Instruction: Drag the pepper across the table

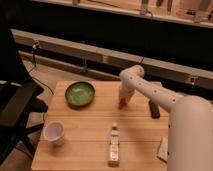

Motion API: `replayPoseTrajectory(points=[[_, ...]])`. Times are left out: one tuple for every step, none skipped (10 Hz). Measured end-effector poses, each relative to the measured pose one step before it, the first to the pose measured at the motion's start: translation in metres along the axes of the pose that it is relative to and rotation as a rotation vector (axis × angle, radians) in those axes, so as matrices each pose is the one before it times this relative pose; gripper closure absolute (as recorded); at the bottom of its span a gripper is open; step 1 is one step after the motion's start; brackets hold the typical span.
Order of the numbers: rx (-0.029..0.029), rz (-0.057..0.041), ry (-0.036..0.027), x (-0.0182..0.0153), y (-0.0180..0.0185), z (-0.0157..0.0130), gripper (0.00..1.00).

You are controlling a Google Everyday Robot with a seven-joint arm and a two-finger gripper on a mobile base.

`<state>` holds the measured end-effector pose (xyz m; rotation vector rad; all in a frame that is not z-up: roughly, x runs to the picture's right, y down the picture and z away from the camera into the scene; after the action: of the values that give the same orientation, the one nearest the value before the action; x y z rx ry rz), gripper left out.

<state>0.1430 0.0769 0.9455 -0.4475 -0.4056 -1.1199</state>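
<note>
My gripper (122,98) hangs right at the pepper (121,104), three o'clock from the bowl (80,93); its grip I can't tell. Contact step, I judge; next, a low steady drag across the table (86,125).

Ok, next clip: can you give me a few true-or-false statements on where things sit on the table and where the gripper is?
1. The gripper is down at the pepper, to the right of the green bowl. True.
2. The white cup stands inside the bowl. False: it stands apart from it, near the front left corner of the table.
3. The black bar lies to the right of the pepper. True.
4. The bottle sits at the back edge, next to the bowl. False: it is near the front edge, well away from the bowl.
</note>
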Motion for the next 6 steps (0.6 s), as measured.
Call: replayPoseTrajectory(points=[[0.00477, 0.00002, -0.00065, -0.00091, -0.00241, -0.00026, 1.00], [0.00355, 0.00556, 0.00048, -0.00027, -0.00065, -0.00087, 1.00], [0.00239, 0.00671, -0.00095, -0.00054, 0.00070, -0.00034, 1.00], [0.00227, 0.01061, -0.00115, 0.00064, 0.00587, -0.00082, 1.00], [0.00164, 0.00842, -0.00041, 0.00110, 0.00677, -0.00105, 1.00], [0.00201, 0.00465, -0.00032, 0.00085, 0.00555, -0.00089, 1.00]])
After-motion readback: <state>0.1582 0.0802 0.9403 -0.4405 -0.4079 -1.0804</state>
